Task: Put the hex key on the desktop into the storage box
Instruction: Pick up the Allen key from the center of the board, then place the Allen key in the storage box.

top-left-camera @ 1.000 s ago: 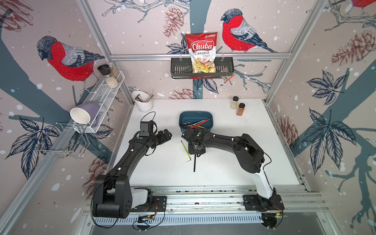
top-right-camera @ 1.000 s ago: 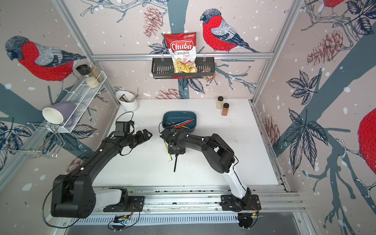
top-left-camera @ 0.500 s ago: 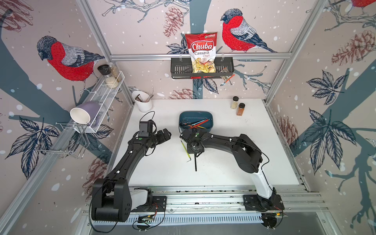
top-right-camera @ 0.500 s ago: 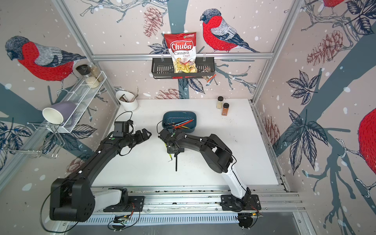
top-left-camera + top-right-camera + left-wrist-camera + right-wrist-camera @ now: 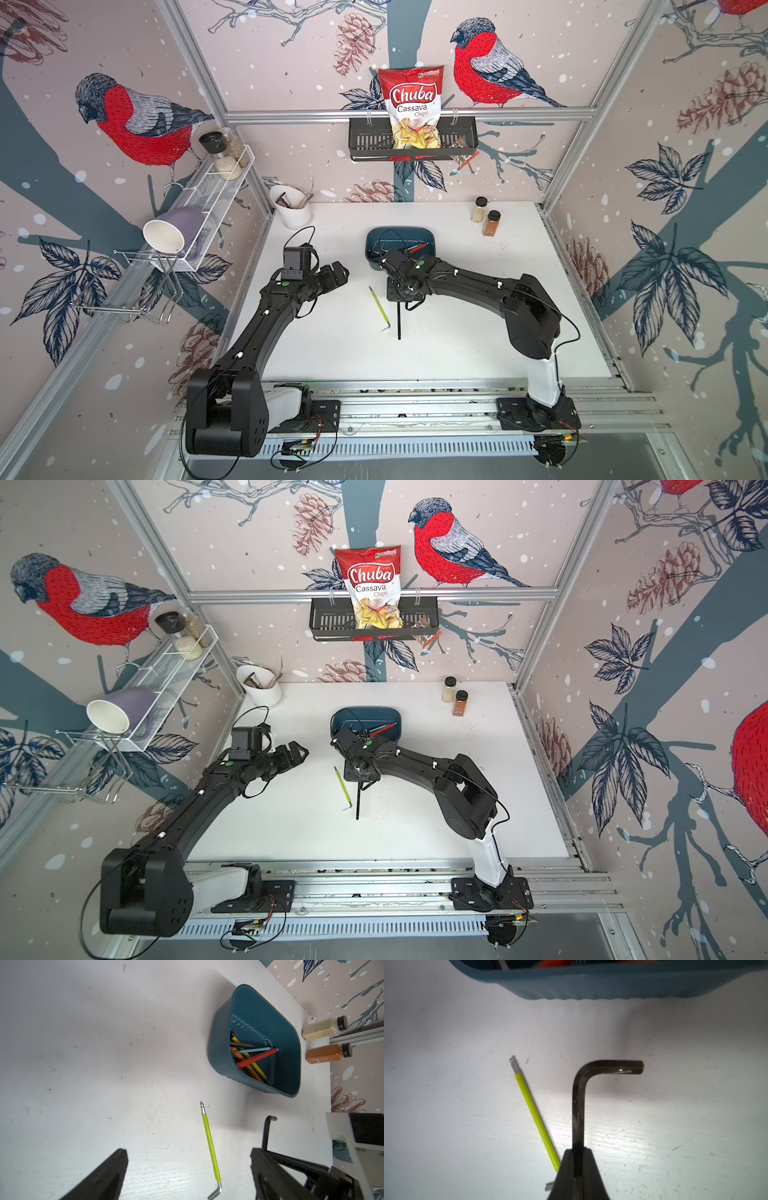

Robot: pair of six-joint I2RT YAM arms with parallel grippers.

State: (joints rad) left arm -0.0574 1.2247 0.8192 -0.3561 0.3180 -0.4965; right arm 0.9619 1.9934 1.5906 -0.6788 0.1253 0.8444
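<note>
Between the clamped fingers of the right gripper [image 5: 578, 1153], the black L-shaped steel hex key [image 5: 578, 1105] is held close to the white desktop [image 5: 675, 1105], just short of the dark teal plastic storage box [image 5: 591, 985], so the grasp looks done and next comes a lift over its wall.

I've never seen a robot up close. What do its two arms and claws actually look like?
Both arms, left arm and right arm, are matte black, jointed tubes rising from a white base link. Each carries a small green dot and white studs. Thin black cables loop alongside. The left claw and right claw have two black tapering fingers.
</note>
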